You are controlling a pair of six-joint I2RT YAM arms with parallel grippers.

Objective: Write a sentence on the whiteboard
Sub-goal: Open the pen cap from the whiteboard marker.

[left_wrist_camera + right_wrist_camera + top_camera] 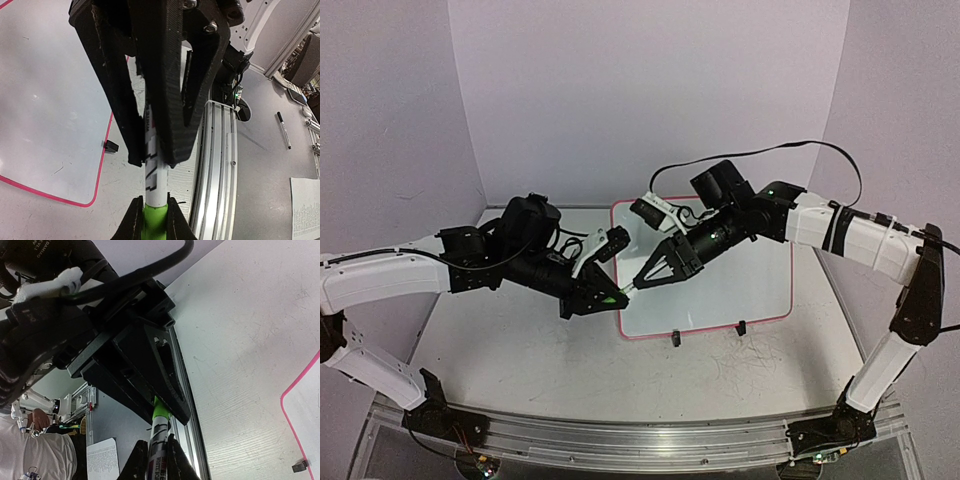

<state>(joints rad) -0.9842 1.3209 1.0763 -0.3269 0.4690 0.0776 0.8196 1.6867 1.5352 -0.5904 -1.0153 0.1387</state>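
Observation:
The whiteboard (740,280) lies flat at the table's centre-right, white with a pink-red rim and two black clip feet (741,327). No green sentence shows on it. Both grippers meet over its near-left edge on one whiteboard marker (624,292). My left gripper (610,298) is shut on the marker's green cap (154,222). My right gripper (642,283) is open around the white barrel (159,435). In the left wrist view my left gripper (154,220) pinches the cap, with the right gripper's fingers (170,100) above on the barrel (154,175). In the right wrist view my right gripper (157,455) surrounds the barrel and the cap (160,412) enters the left gripper.
An aluminium rail (620,435) runs along the table's near edge. Grey scribble marks (740,375) cover the table in front of the board. Off the table lie a black pen (283,130) and a printed sheet (305,205). Walls close the back and sides.

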